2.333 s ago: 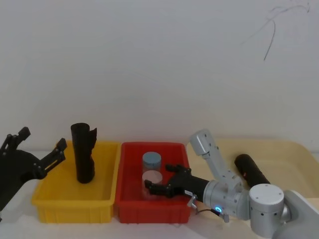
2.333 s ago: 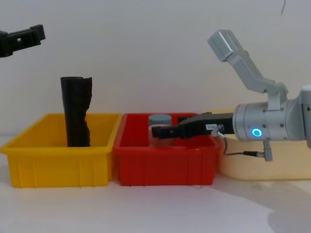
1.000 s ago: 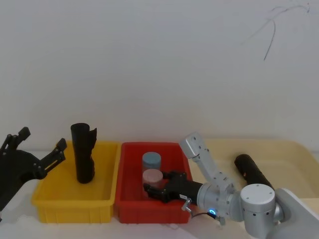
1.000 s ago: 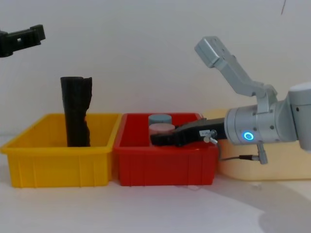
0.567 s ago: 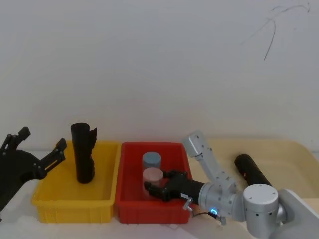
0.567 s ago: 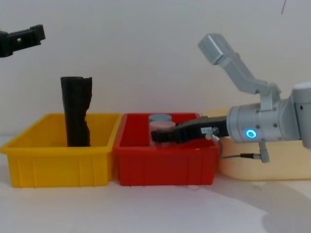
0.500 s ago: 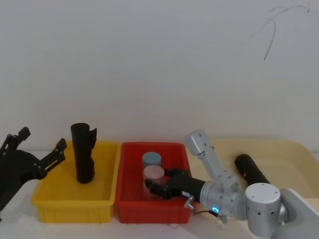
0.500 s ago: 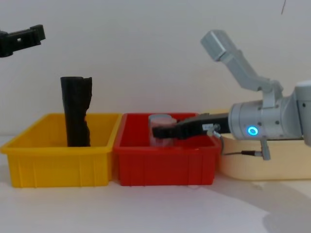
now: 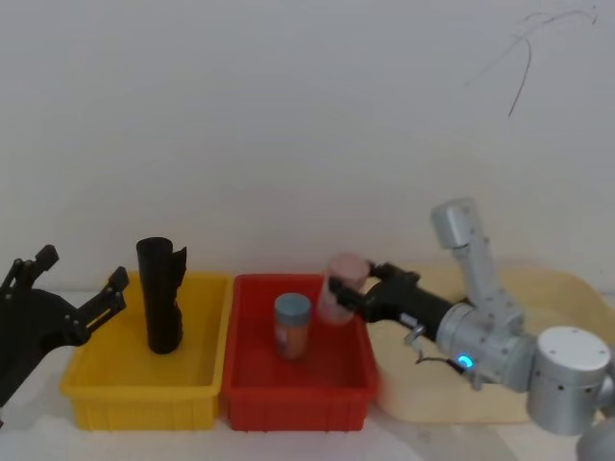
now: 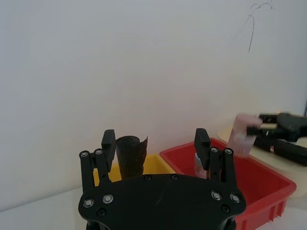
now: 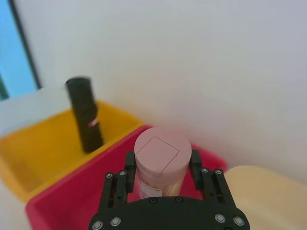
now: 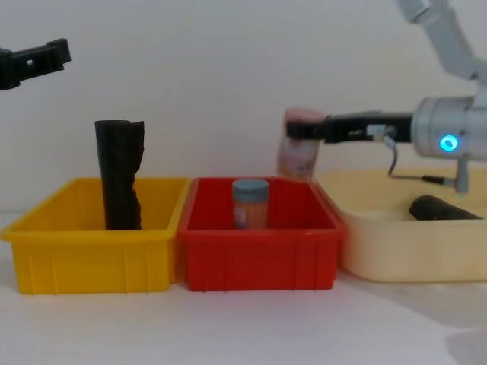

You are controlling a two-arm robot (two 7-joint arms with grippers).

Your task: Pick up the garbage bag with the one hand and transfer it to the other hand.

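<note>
Pink-lidded jar [image 9: 343, 286], clamped in the right pincer [image 9: 348, 291], has risen clear above the red bin [image 9: 293, 399].

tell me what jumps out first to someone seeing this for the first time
The right pincer holds a pink-lidded jar in the air above the right edge of the red bin, where a blue-lidded jar stands. A black roll with a notched top stands upright in the yellow bin, and another black roll lies in the cream tray. The left pincer hovers open at the far left.
</note>
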